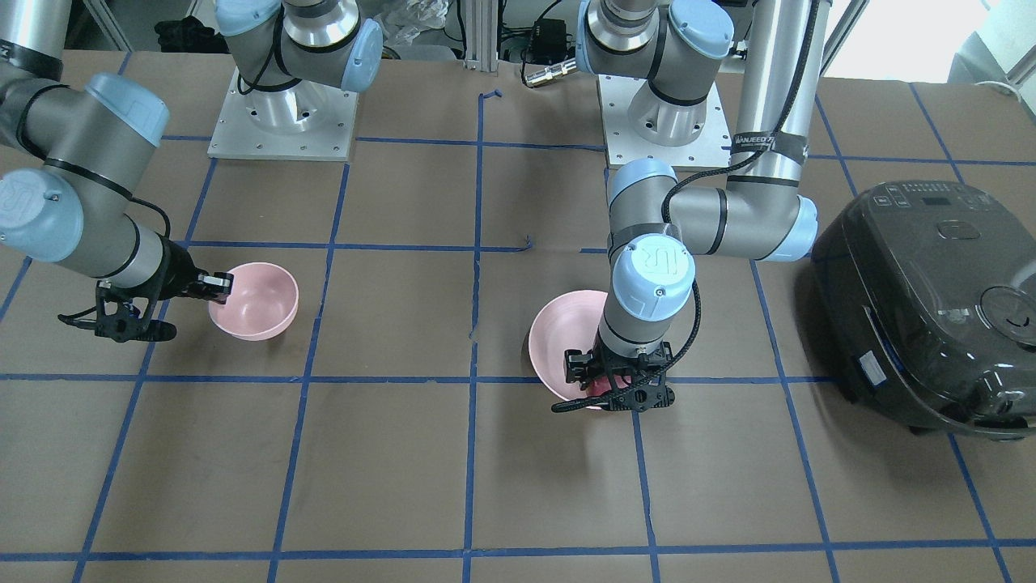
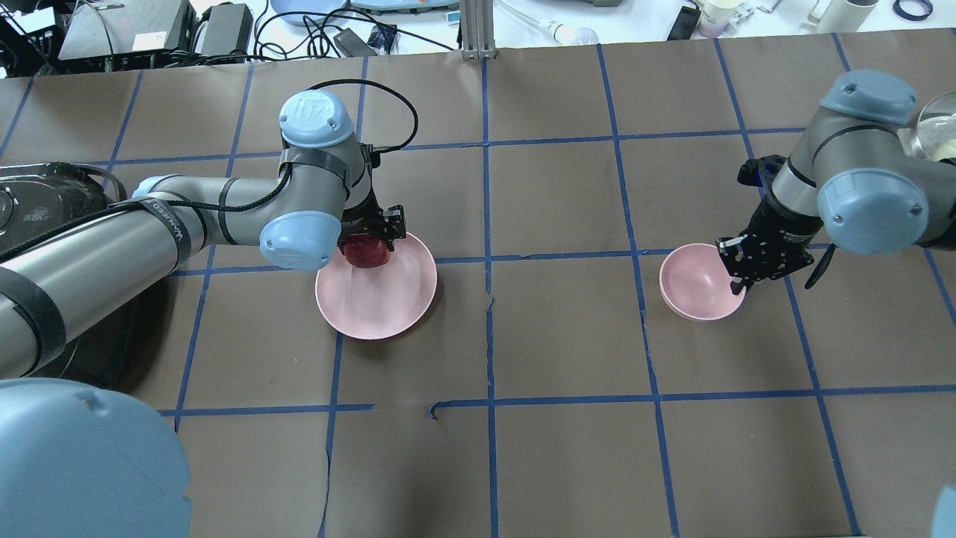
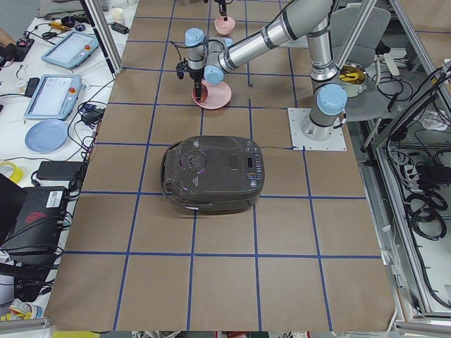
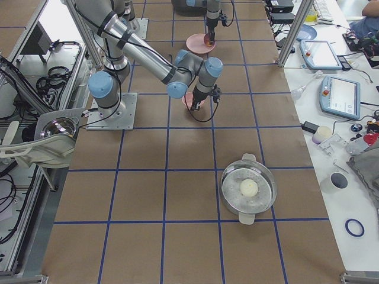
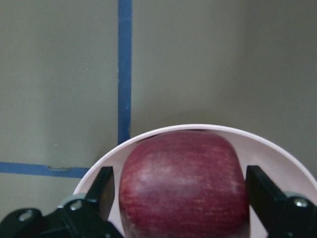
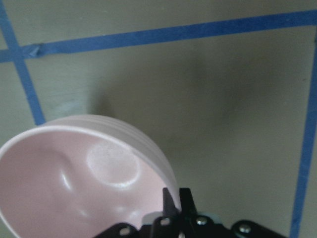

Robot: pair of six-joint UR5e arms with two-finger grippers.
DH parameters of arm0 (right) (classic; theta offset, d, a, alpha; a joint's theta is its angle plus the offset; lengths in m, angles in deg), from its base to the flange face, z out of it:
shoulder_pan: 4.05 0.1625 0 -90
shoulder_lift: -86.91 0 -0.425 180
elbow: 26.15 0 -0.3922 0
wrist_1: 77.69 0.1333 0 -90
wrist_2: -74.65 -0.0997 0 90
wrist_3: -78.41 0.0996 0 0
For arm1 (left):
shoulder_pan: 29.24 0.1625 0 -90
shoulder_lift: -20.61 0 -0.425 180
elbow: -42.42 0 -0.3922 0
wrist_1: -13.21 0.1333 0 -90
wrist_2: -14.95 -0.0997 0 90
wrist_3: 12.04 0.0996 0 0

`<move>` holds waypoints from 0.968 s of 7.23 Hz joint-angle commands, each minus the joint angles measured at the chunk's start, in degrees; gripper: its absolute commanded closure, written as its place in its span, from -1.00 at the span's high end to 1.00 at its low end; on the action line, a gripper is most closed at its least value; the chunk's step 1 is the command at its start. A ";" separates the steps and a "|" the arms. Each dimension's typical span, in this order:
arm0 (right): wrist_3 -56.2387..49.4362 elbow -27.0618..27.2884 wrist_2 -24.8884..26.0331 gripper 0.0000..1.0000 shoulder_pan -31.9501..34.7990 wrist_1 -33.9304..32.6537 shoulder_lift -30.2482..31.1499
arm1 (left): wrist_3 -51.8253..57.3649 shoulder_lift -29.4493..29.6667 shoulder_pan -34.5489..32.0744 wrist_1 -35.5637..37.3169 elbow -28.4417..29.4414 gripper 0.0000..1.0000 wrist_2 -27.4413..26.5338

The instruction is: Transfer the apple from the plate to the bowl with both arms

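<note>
The dark red apple [image 2: 366,252] lies at the far-left rim of the wide pink plate [image 2: 388,306]. My left gripper [image 2: 370,239] is down over the apple and open. In the left wrist view its fingers [image 5: 105,188] straddle the apple [image 5: 183,183], with a thin gap showing on one side. The front-facing view hides most of the apple behind that gripper [image 1: 607,385] on the plate [image 1: 554,340]. My right gripper [image 2: 736,280] is shut on the near rim of the small deep bowl [image 2: 694,288]. The right wrist view shows the gripper [image 6: 173,198] pinching the bowl's [image 6: 74,173] edge.
A black rice cooker [image 1: 931,300] stands beside the left arm, close to the plate. A lidded metal pot [image 4: 249,189] sits further along the table past the bowl. Blue tape lines grid the brown tabletop. The arm bases [image 1: 283,121] stand at the robot's edge.
</note>
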 commanded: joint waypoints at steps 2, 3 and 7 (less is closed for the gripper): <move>11.39 -1.61 -11.54 -1.00 10.14 -0.17 -2.05 | -0.15 -1.51 -0.01 -0.37 0.71 -0.55 -0.23; 14.98 -1.60 -11.82 -1.00 13.38 -2.44 -4.07 | 0.72 -2.74 0.25 -0.63 0.88 -0.58 -0.40; 19.50 0.23 -10.16 -1.00 17.20 -4.92 -4.53 | 5.82 -7.31 2.00 -4.14 1.15 -0.65 -2.78</move>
